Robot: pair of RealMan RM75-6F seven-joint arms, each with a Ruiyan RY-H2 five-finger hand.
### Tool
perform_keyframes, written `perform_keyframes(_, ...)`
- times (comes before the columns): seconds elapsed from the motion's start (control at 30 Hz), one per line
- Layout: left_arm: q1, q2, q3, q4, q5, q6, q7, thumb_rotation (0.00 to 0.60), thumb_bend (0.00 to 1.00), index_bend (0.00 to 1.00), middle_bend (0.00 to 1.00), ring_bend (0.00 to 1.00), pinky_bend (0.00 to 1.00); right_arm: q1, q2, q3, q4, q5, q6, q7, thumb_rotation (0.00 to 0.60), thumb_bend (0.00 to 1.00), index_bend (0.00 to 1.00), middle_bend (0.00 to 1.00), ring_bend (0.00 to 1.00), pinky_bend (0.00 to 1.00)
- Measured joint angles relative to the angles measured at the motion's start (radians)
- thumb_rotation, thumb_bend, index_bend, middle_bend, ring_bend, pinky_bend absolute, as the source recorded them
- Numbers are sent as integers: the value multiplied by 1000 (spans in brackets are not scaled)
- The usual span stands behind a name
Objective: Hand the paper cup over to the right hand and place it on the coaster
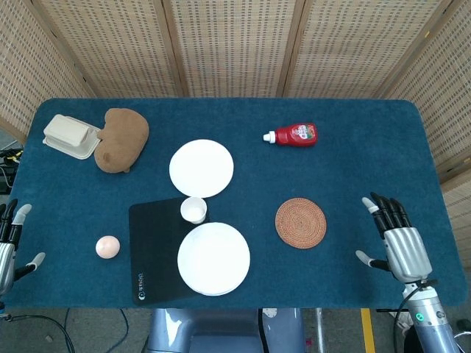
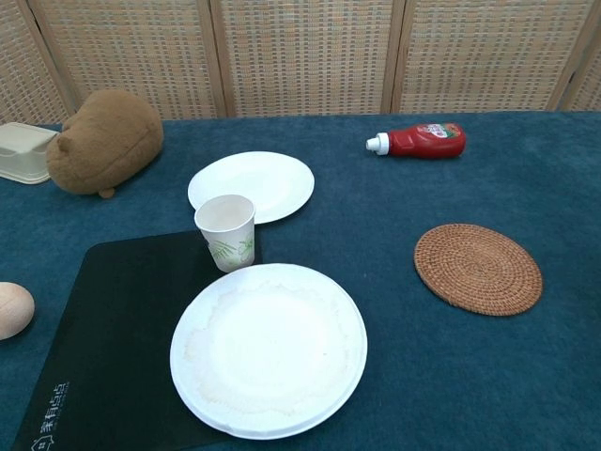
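Note:
The paper cup (image 1: 193,209) (image 2: 226,231) stands upright on the top right corner of a black mat (image 1: 155,250) (image 2: 111,329), between two white plates. The round woven coaster (image 1: 300,223) (image 2: 478,268) lies bare to its right. My left hand (image 1: 7,244) shows at the left frame edge, over the table's left edge, fingers apart and holding nothing. My right hand (image 1: 398,239) hovers over the table's right part, a little right of the coaster, fingers spread and empty. Neither hand appears in the chest view.
A white plate (image 1: 201,168) lies behind the cup and another (image 1: 213,258) in front. A ketchup bottle (image 1: 293,134) lies at the back. A brown plush toy (image 1: 121,138) and beige box (image 1: 71,135) sit back left. An egg (image 1: 107,246) rests left of the mat.

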Motion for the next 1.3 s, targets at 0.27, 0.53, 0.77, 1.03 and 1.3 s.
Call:
perform_keyframes(0.27, 18, 6, -29, 4, 16, -21, -23, 600, 51, 0, 0, 0, 0, 153, -8, 64, -168, 27, -187, -96, 600, 17, 0, 0, 0, 0)
perform_keyframes(0.53, 31, 15, -57, 13, 14, -48, -67, 600, 51, 0, 0, 0, 0, 339, -93, 156, -218, 202, -392, -175, 600, 17, 32, 0, 0, 0)
perform_keyframes(0.77, 37, 20, -76, 24, 15, -80, -102, 600, 52, 0, 0, 0, 0, 513, -223, 218, -175, 397, -515, -282, 600, 17, 54, 0, 0, 0)
perform_keyframes(1.03, 43, 22, -95, 34, 25, -109, -128, 600, 52, 0, 0, 0, 0, 654, -367, 233, -50, 581, -570, -373, 600, 17, 58, 0, 0, 0)
perform_keyframes(1.3, 51, 28, -111, 36, 29, -129, -149, 600, 52, 0, 0, 0, 0, 756, -467, 230, 66, 674, -606, -402, 600, 17, 53, 0, 0, 0)
